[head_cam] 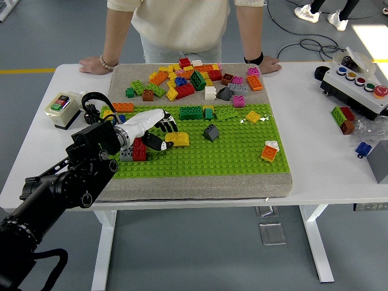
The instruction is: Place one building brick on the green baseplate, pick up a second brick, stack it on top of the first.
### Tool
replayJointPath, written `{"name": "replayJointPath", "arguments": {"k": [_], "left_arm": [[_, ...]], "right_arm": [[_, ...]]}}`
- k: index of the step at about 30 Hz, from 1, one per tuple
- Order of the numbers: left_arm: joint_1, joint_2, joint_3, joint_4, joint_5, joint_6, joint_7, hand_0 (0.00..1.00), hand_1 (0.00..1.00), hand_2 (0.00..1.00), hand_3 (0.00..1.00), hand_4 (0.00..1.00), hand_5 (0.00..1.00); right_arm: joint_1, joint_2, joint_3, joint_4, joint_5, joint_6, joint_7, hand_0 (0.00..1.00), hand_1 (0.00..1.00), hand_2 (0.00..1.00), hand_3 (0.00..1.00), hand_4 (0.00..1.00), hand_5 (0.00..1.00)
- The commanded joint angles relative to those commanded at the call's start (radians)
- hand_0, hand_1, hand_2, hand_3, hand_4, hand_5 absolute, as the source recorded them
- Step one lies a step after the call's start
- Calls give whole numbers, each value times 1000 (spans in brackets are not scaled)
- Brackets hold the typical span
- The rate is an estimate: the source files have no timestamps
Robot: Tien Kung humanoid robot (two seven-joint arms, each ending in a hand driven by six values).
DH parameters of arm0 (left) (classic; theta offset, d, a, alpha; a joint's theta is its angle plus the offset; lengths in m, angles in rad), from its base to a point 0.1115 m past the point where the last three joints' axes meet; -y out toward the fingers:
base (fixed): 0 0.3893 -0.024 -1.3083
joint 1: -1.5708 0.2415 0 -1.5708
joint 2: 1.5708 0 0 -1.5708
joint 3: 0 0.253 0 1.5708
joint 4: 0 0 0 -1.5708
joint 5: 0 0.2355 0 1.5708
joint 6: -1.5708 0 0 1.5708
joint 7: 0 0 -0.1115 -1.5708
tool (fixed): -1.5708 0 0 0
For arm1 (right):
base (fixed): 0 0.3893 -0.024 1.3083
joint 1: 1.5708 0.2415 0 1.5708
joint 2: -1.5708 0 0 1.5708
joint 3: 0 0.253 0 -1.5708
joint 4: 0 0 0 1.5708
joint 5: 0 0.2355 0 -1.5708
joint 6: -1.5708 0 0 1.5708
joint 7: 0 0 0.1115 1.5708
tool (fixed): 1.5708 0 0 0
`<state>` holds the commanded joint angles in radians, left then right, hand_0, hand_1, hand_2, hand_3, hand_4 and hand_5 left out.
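Observation:
The green baseplate (230, 154) lies on a grey mat in the middle of the table. My left hand (161, 134) reaches over its left part, fingers above and thumb below the left end of a yellow brick (178, 139), closed on it. That brick sits low over the plate's studs, slightly tilted. A red brick (139, 150) with a grey one beside it stands on the plate just under my wrist. A dark grey brick (211, 132) sits to the right of the yellow one. My right arm is out of view.
Several loose bricks (194, 76) are heaped on the mat behind the plate. An orange and white brick (270, 150) stands at the plate's right. A person rests both hands (94, 63) on the far edge. A button box (357, 85) is far right and a small box (60, 108) left.

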<state>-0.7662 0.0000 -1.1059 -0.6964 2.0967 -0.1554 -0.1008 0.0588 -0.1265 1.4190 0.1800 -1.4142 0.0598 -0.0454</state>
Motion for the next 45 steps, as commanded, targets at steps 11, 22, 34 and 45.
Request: {"name": "replayJointPath", "arguments": {"k": [11,22,34,45], "left_arm": [[26,20,-28,-110,15,-17,15,644,598,567,557,661,2],[80,101,-50,-208,39,-30,25,643,597,566,557,662,2],[147,171,-75,-295,50,-46,34,644,597,567,557,664,2],[176,208,-90,-327,50,-50,34,644,597,567,559,671,2]], "right_arm": [[-7,-1,7,0,-5,0,0,761,689,735,755,998,505],[-11,1,17,0,-7,0,-1,761,689,735,755,998,504],[-12,2,28,0,-10,0,-3,761,689,735,755,998,506],[-15,0,35,0,-10,1,-3,761,689,735,755,998,505]]}}
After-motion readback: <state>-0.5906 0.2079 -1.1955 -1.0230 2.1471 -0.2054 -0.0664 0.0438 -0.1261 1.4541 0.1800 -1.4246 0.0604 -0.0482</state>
